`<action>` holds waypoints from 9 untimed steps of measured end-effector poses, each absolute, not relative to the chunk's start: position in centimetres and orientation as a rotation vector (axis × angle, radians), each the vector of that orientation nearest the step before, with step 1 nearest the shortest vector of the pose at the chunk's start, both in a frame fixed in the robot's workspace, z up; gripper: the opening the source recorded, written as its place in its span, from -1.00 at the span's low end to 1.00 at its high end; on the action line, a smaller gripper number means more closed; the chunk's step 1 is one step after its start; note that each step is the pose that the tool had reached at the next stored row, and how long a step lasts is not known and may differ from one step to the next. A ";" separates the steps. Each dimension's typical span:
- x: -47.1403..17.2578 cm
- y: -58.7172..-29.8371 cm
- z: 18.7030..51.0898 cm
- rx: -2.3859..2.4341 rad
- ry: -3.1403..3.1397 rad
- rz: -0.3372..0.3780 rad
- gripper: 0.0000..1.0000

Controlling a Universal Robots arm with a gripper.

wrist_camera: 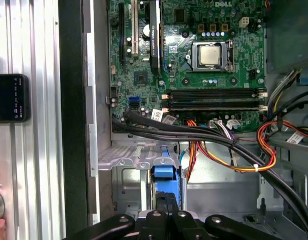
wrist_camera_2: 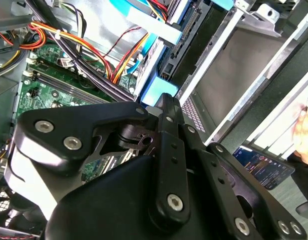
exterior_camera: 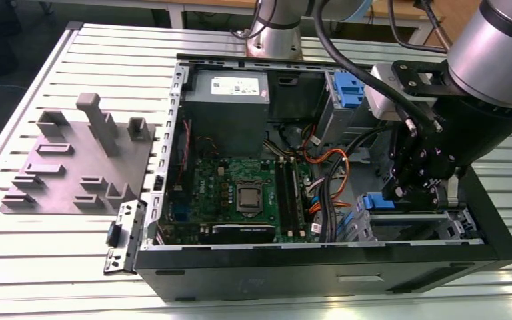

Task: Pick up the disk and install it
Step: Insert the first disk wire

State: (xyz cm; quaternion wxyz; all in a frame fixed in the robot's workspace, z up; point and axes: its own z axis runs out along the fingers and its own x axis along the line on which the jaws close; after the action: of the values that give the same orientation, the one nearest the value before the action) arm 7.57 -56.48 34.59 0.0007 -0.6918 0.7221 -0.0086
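I hang nose-down inside the open computer case (exterior_camera: 238,280), at the corner on the exterior view's right, because that is where the steel drive cage (wrist_camera: 128,162) sits. My gripper (wrist_camera: 167,200) has its 2 fingers drawn in against each other, judging by the linkage in both wrist views, and the tips meet the blue end of the disk (wrist_camera: 164,172). The disk stands edge-on in the cage's slot. I judge that is how the bay takes it, sliding between the rails, so the carrier's end is the only part I can reach from above. A bundle of black and orange cables (wrist_camera: 169,128) runs just beside the cage, between it and the motherboard (wrist_camera: 194,75). A straight vertical approach keeps me off them.

Much is hidden. My own linkage covers the contact, so I cannot tell whether the tips pinch a tab of the carrier or merely bear on it. The drive's metal body and label are out of sight, and only the blue frame shows, so how deep it is seated cannot be read. In the exterior view my gripper masks only the far part of the cage.

1 more blue carrier (exterior_camera: 349,87) sits in an upper bay, well apart. The grey fixture plate (exterior_camera: 74,167) lies on the slatted table (exterior_camera: 25,267) outside the case, and a phone (wrist_camera: 8,97) lies beside the case wall.
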 end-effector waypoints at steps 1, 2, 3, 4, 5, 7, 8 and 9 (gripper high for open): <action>7.6 -56.5 34.6 -2.172 2.268 -0.027 -0.79; 7.6 -56.5 34.6 -2.172 2.267 -0.027 -0.79; 7.7 -56.5 34.6 -2.172 2.267 -0.027 -0.79; 7.9 -56.5 34.6 -2.172 2.268 -0.027 -0.79; 8.1 -56.5 34.6 -2.172 2.267 -0.027 -0.79; 8.5 -56.5 34.6 -2.172 2.268 -0.027 -0.79; 8.7 -56.5 34.6 -2.172 2.267 -0.027 -0.79; 8.9 -56.5 34.6 -2.172 2.267 -0.027 -0.79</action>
State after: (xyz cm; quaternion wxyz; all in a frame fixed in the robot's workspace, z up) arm 8.94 -56.48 34.58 0.0007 -0.6918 0.7221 -0.0086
